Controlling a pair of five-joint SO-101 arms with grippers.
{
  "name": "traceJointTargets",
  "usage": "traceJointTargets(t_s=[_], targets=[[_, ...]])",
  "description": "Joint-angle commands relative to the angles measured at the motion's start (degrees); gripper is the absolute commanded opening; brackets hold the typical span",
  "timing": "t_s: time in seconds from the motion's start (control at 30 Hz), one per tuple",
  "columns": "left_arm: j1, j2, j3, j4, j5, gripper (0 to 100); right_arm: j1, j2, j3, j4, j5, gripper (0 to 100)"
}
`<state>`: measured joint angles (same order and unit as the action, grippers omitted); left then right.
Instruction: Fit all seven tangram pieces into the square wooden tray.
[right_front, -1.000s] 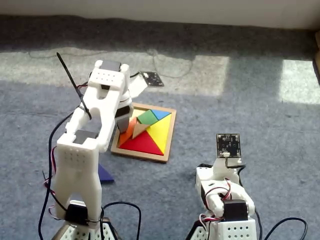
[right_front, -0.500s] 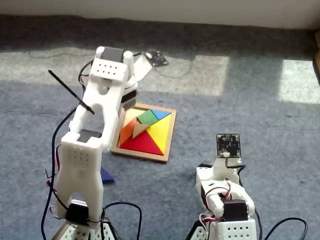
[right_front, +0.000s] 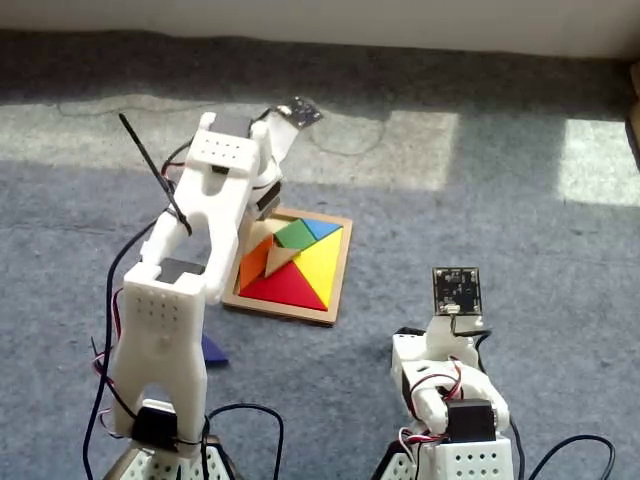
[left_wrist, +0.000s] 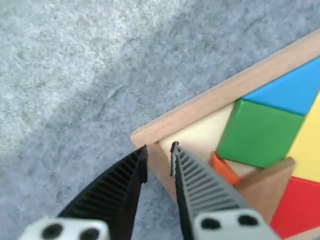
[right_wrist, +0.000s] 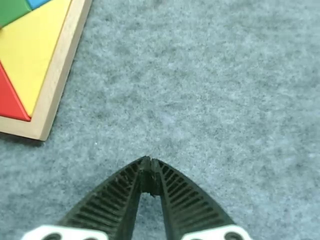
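The square wooden tray (right_front: 342, 268) lies on grey carpet and holds red (right_front: 283, 288), yellow (right_front: 318, 262), green (right_front: 294, 235), blue (right_front: 322, 228) and orange (right_front: 255, 262) pieces. A wood-coloured triangle (right_front: 280, 258) rests tilted on them. A dark blue piece (right_front: 211, 348) lies on the carpet beside the left arm. My left gripper (left_wrist: 159, 150) is narrowly open at the tray's corner (left_wrist: 210, 95), its fingers on either side of the rim, next to a bare patch of tray floor (left_wrist: 200, 137). My right gripper (right_wrist: 150, 161) is shut on nothing above the carpet, near the tray's edge (right_wrist: 57, 75).
The right arm (right_front: 448, 385) sits folded by its base at the front right. Thin cables (right_front: 340, 140) trail on the carpet behind the tray. Bare carpet stretches to the right of the tray.
The left arm's wrist has lifted and swung toward the tray's far left corner, uncovering more of the orange piece. The right arm has not moved.
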<state>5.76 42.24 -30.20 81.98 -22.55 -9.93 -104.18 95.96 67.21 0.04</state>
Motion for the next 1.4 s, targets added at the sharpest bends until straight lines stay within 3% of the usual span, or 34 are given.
traceJointTargets(t_s=[0.0,0.63,1.1,1.37], targets=[[1.7,-1.3,2.7,-1.7,0.7,10,0.7,-1.0,7.7,0.4,-0.1,0.6],[6.2,-1.5,7.7,-1.5,0.5,10,0.7,-1.0,7.7,0.4,-0.1,0.6],[9.5,-3.6,9.0,-0.2,0.6,3,0.7,-1.0,7.7,0.4,-0.1,0.6],[9.4,-18.1,24.5,-5.9,0.8,3,0.7,-1.0,7.7,0.4,-0.1,0.6]])
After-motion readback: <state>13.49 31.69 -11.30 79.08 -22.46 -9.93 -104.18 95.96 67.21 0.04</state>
